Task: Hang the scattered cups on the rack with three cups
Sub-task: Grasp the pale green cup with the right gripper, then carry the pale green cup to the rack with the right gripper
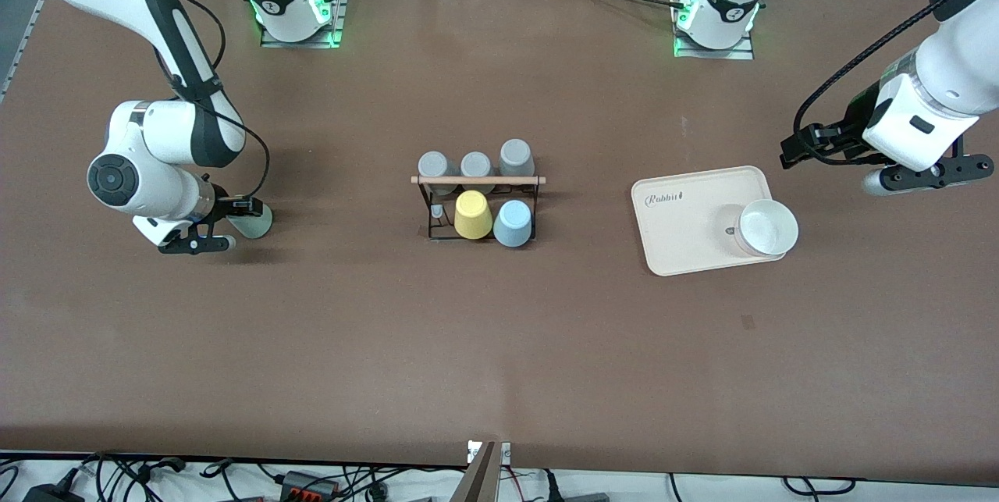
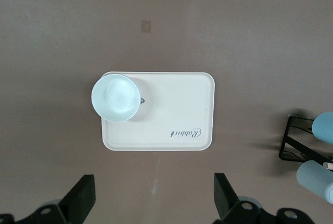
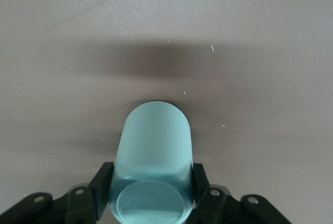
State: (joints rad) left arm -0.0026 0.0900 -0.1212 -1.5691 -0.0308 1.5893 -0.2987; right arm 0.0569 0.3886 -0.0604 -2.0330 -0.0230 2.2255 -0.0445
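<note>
The black wire rack with a wooden rod stands mid-table. Three grey cups hang on its side farther from the front camera. A yellow cup and the light blue cup hang on the nearer side. My right gripper is shut on the pale sage green cup, held on its side low over the table toward the right arm's end. The right wrist view shows the fingers clamping the cup. My left gripper is open and empty over bare table beside the tray, and also shows in its wrist view.
A cream tray lies toward the left arm's end, with a white bowl on its corner. Both show in the left wrist view, tray and bowl, with the rack's end at the edge.
</note>
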